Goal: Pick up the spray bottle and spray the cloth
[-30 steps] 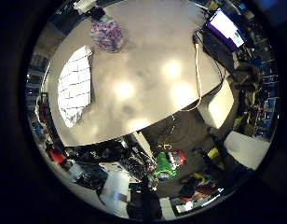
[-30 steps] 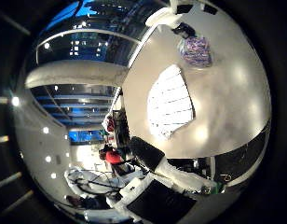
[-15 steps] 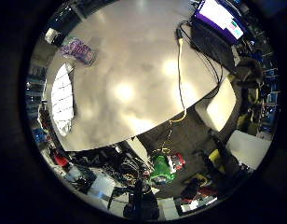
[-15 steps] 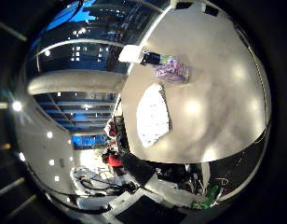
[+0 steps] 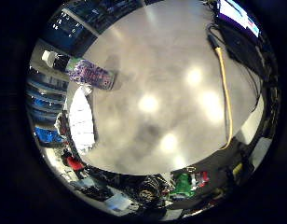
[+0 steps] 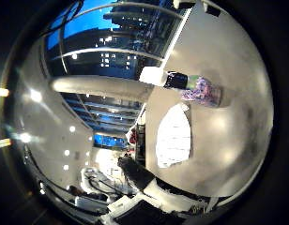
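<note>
Standing on the desk (image 5: 181, 60): spray bottle (image 6: 191, 87), purple label unreadable, just beside white cloth (image 6: 174, 136) | little-finger view alone shows monitor (image 5: 236, 16), yellow cable (image 5: 226, 88) | robot hand: cannot tell

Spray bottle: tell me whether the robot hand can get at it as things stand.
Probably yes. The spray bottle stands upright on the table with bare surface around it; only the white cloth lies flat beside it, apart from it. Nothing blocks the approach, though the robot hand itself is only partly visible.
</note>
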Action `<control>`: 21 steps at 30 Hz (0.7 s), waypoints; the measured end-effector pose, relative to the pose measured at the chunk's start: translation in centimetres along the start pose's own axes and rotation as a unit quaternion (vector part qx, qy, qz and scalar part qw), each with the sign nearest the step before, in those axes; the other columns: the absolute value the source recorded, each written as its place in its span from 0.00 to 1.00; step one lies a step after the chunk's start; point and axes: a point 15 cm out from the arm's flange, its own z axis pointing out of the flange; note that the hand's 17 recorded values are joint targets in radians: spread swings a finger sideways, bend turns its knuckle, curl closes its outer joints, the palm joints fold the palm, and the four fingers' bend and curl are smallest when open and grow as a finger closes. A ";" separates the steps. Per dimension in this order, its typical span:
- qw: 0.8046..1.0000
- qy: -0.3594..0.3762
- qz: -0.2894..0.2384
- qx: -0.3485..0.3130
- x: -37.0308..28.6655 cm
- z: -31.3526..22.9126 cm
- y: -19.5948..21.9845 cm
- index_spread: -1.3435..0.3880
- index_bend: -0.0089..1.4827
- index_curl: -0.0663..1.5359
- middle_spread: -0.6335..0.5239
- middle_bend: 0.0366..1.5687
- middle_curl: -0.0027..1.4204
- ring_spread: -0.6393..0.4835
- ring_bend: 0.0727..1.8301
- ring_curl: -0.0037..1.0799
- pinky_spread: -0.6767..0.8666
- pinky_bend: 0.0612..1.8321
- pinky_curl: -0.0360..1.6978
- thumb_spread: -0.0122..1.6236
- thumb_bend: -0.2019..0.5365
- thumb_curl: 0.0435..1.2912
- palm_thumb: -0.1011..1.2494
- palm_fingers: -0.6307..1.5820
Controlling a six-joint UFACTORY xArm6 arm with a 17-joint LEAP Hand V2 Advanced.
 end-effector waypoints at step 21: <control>0.996 -0.067 -0.004 -0.055 1.4 8.0 -1.5 0.66 0.11 0.20 0.61 0.13 0.24 0.68 0.15 0.24 0.72 0.26 0.19 0.57 0.23 0.19 0.33 0.32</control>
